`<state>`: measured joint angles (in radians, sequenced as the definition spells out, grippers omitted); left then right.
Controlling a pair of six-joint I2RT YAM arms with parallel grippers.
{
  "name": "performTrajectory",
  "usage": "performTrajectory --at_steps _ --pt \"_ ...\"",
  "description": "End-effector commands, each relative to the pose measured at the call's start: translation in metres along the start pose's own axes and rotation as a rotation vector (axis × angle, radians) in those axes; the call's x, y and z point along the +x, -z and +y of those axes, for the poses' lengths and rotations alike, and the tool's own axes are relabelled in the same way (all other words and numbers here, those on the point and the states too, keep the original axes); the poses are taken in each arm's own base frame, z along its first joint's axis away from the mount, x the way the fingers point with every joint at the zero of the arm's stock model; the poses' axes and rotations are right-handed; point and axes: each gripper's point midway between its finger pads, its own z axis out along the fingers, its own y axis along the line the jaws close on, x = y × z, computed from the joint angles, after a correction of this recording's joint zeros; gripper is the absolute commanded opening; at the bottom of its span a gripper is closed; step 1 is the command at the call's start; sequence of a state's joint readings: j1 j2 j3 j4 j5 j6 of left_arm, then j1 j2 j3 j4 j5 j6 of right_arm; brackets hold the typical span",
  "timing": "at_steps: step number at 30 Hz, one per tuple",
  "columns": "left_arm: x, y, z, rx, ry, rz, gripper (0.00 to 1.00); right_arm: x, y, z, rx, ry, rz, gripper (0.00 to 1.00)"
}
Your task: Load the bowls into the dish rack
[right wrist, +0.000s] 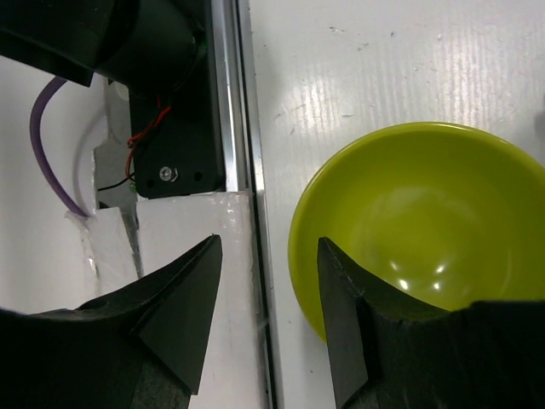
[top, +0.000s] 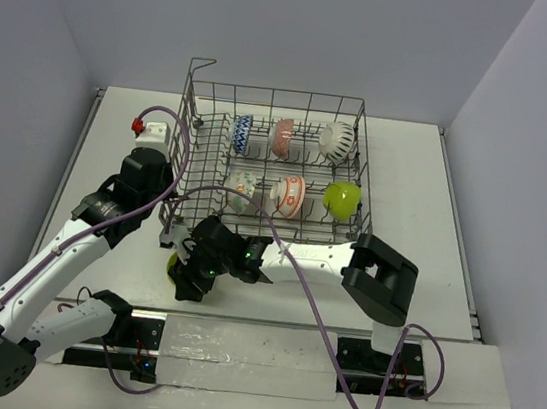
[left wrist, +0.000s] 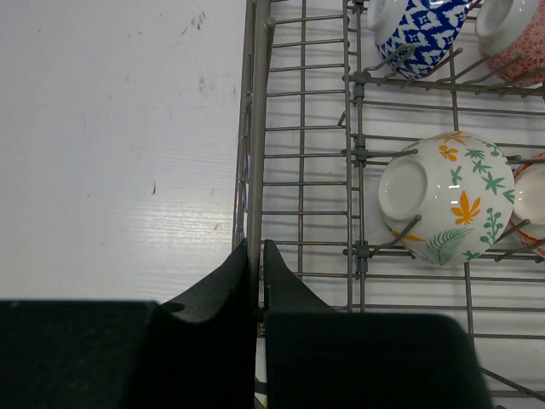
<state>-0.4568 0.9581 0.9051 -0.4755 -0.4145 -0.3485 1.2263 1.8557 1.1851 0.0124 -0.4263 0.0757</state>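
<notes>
The grey wire dish rack [top: 359,165] stands mid-table with several bowls on edge between its tines: blue-white [top: 242,133], pink [top: 282,137], white with dark marks [top: 337,141], floral [top: 242,191], red-patterned [top: 288,195] and lime-green [top: 342,199]. My left gripper [top: 170,213] [left wrist: 257,245] is shut on the dish rack's left rim wire [left wrist: 255,128], near the floral bowl [left wrist: 447,198]. Another lime-green bowl [top: 174,264] [right wrist: 409,204] sits upright on the table by the rack's near left corner. My right gripper [top: 188,276] [right wrist: 268,243] is open and straddles its rim, one finger [right wrist: 341,290] inside.
A metal rail [right wrist: 228,102] runs along the table's near edge beside the bowl, with the left arm's base [right wrist: 162,128] just past it. Purple cables [top: 295,268] loop over the arms. A raised wire loop [top: 203,62] stands at the rack's far left corner. Walls close in on three sides.
</notes>
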Motion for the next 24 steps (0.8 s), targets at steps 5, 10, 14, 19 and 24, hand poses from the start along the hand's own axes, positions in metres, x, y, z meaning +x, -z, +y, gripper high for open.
performTrajectory --at_steps 5,10,14,19,24 --pt "-0.009 0.003 0.010 -0.034 0.006 -0.029 0.00 0.002 -0.006 -0.016 0.078 0.033 0.030 0.54" --pt "-0.008 0.003 0.010 -0.033 0.005 -0.027 0.00 0.013 -0.010 -0.009 0.039 0.022 0.072 0.49" --pt "-0.008 0.003 0.008 -0.027 0.003 -0.027 0.00 0.014 -0.012 -0.012 0.049 0.018 0.080 0.36" --pt "-0.009 0.004 0.008 -0.027 0.004 -0.028 0.00 0.015 -0.013 -0.013 0.056 0.013 0.088 0.06" --pt "-0.009 0.004 0.008 -0.027 0.006 -0.028 0.00 0.007 -0.002 -0.004 0.041 0.010 0.066 0.00"
